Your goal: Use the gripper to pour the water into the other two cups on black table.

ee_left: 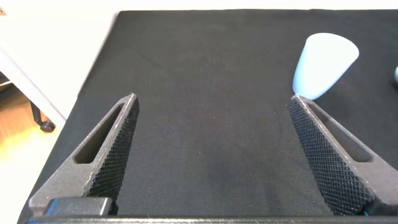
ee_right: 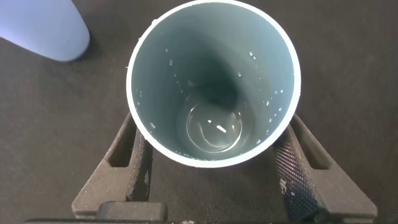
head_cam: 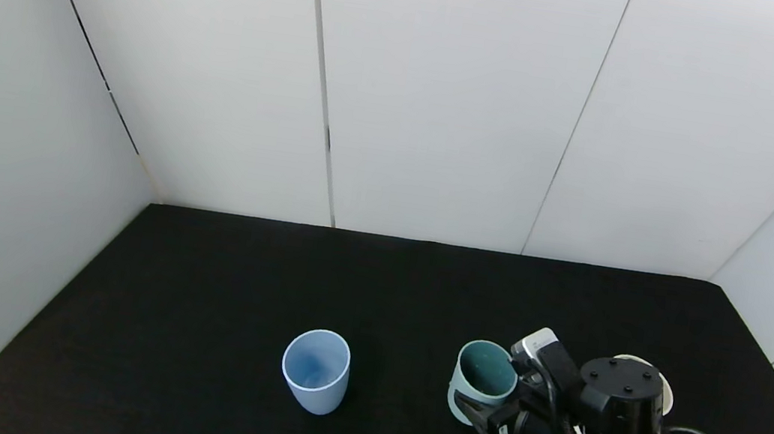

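A teal-green cup (head_cam: 483,380) stands on the black table (head_cam: 196,281) at the right front. My right gripper (head_cam: 481,412) grips that cup, with one finger on each side of it. In the right wrist view the cup (ee_right: 211,56) sits between the fingers (ee_right: 134,158) and holds a little water (ee_right: 214,127) at its bottom, with droplets on its inner wall. The light blue cup (head_cam: 315,370) stands upright to the left, apart from the gripper. The cream cup (head_cam: 667,399) is mostly hidden behind the right arm. My left gripper (ee_left: 212,102) is open and empty over the table.
White wall panels (head_cam: 448,104) border the table at the back and sides. The light blue cup also shows in the left wrist view (ee_left: 323,65) and in the right wrist view (ee_right: 43,28). The table's left edge (ee_left: 93,81) drops off to a wooden floor.
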Robot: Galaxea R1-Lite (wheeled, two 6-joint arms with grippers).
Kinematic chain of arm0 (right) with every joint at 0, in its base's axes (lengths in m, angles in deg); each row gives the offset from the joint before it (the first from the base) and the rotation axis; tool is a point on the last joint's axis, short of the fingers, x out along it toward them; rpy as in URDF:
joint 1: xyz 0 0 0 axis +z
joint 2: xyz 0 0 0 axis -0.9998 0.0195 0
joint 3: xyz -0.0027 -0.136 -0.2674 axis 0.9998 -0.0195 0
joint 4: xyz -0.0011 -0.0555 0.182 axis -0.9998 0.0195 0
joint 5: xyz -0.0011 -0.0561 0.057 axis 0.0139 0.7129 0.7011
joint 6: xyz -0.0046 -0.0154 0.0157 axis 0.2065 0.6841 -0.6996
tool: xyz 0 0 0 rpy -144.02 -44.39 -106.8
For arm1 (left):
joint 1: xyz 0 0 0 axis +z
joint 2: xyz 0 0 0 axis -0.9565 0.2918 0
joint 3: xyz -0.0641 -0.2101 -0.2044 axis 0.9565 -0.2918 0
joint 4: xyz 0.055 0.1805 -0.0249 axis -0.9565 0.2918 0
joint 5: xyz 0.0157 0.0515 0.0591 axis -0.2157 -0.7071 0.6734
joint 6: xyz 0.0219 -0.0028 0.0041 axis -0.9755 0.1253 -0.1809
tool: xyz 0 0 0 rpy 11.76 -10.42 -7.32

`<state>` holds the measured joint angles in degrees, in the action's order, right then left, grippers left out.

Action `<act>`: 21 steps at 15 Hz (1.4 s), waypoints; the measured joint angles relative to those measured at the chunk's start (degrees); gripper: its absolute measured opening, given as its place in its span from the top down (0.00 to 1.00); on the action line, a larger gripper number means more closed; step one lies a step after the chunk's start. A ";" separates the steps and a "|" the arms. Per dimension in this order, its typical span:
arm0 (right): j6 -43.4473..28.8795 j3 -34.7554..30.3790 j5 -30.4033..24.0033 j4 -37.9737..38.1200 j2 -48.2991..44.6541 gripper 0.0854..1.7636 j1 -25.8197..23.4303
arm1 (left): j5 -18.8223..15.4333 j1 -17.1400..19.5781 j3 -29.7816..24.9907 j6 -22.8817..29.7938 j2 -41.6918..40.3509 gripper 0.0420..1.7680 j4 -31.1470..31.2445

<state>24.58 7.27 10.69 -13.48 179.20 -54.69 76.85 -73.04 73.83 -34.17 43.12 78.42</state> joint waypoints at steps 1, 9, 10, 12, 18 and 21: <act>0.09 -0.05 0.04 0.00 0.28 0.36 -0.05 | 0.02 0.00 0.00 0.00 0.00 0.03 0.00; 0.37 -0.37 0.20 -0.28 -1.38 0.17 -0.40 | 0.02 0.00 0.00 0.00 0.02 0.03 -0.02; 0.39 -0.44 0.17 -0.20 -2.43 0.15 -0.40 | 0.02 0.00 0.00 0.00 0.00 0.03 0.00; 0.43 -0.57 0.20 1.18 -5.62 0.13 -0.40 | 0.02 0.00 0.00 0.00 0.00 0.03 0.00; 3.79 2.86 0.28 22.41 -23.48 0.08 -2.69 | 0.02 0.00 0.00 0.00 0.02 0.03 0.00; 5.24 4.60 0.54 33.52 -33.29 0.06 -6.23 | 0.00 0.00 0.00 -0.01 0.00 0.03 0.00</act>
<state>29.82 11.86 11.23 20.04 145.90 -60.92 76.85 -73.04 73.83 -34.18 43.12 78.42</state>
